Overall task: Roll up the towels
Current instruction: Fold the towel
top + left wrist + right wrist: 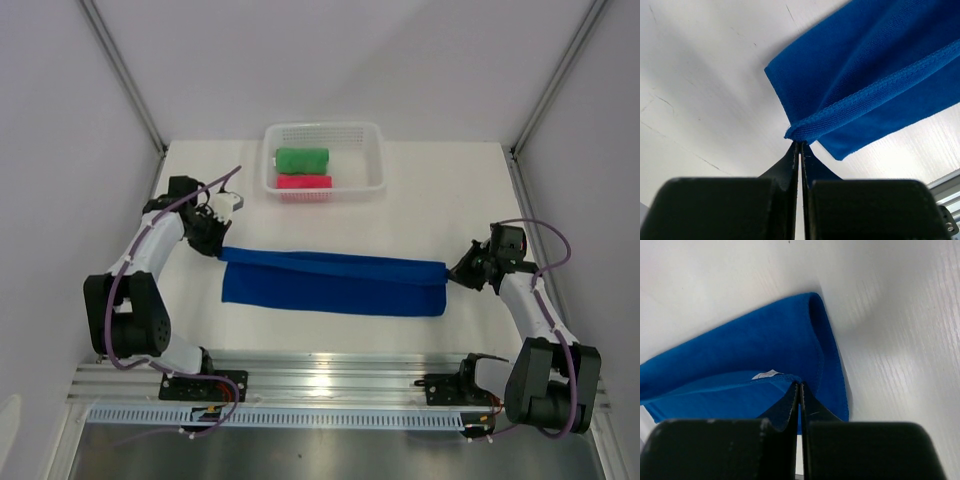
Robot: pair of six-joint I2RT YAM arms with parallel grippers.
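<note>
Blue towel (335, 285) lay stretched across tabletop (450, 200), my L fingers (789, 165) & R fingers (789, 402) pinched shut on its end corners. Mid-fold, I reckoned; next needed edge laid flat, then tight roll.

L gripper (799, 146) clamped, R gripper (800, 386) clamped, arms spread apart

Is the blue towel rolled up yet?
Not rolled. The blue towel is stretched out long, folded over, the left gripper and right gripper pinching its ends.

White table (420, 200), pale walls (350, 60), metal corner posts (122, 75).
</note>
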